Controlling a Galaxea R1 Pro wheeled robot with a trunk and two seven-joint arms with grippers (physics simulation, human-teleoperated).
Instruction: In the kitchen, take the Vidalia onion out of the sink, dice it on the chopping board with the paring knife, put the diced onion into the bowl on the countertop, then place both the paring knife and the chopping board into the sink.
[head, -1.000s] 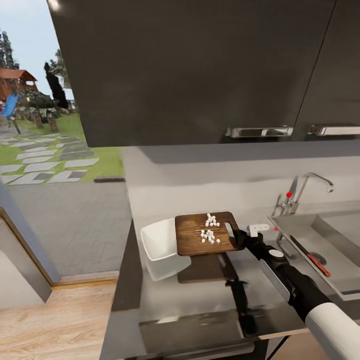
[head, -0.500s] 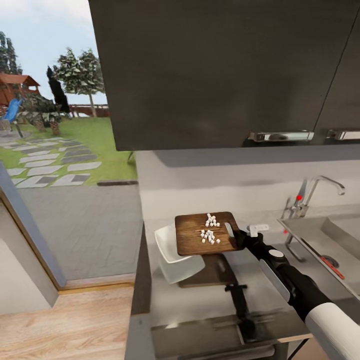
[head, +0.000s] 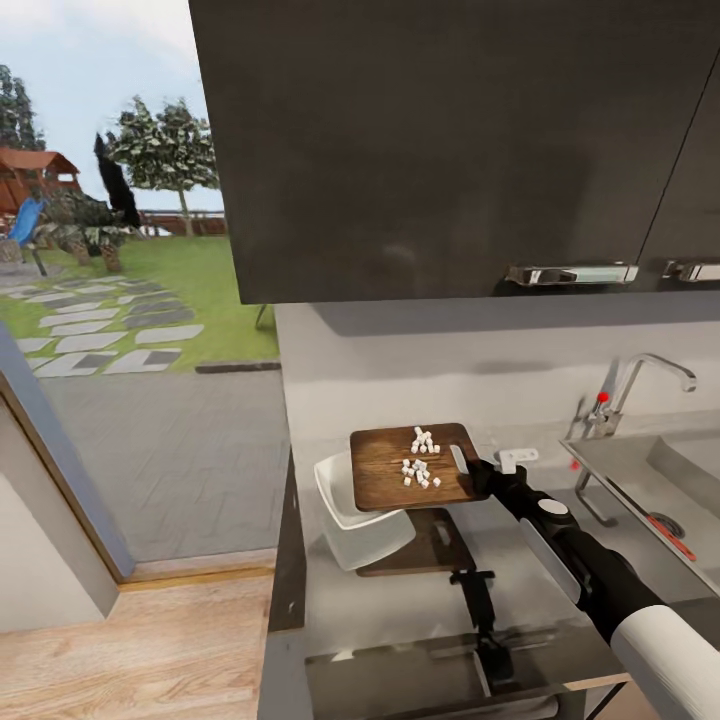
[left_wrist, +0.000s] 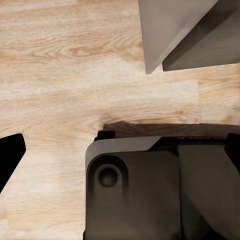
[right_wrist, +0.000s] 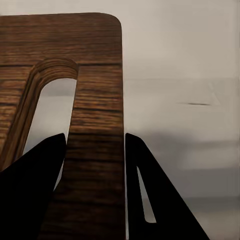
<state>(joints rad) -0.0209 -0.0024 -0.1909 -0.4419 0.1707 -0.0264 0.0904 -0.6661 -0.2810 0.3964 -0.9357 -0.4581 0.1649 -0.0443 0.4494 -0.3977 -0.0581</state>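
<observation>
The chopping board (head: 410, 468), dark-brown wood with rounded corners, hangs level in the air at the centre of the head view, above its own shadow on the grey glossy surface (head: 400, 590). Small white dice of onion (head: 420, 458) lie scattered over its middle. Its left edge overlaps the white squarish bowl (head: 355, 515), which stands on the surface just below and left of it.

The right gripper (head: 478, 477) holds the board by its right end: in the right wrist view the two black fingers (right_wrist: 37, 180) are closed on the wooden strip between the oval handle hole and the board's (right_wrist: 75, 100) edge, one finger passing through the hole. The black-and-white arm runs off to the lower right.

At the right edge of the head view lies the steel sink (head: 650, 480) with its chrome tap (head: 640, 380) and red knob; the red-handled paring knife (head: 672, 533) rests in the basin.

Dark wall cabinets (head: 450, 140) with metal handles hang above a pale wall. To the left, a lawn, paving stones and trees.

In the left wrist view the left gripper's fingers (left_wrist: 10, 155) stand wide apart, holding nothing, above light wood flooring (left_wrist: 60, 75).
</observation>
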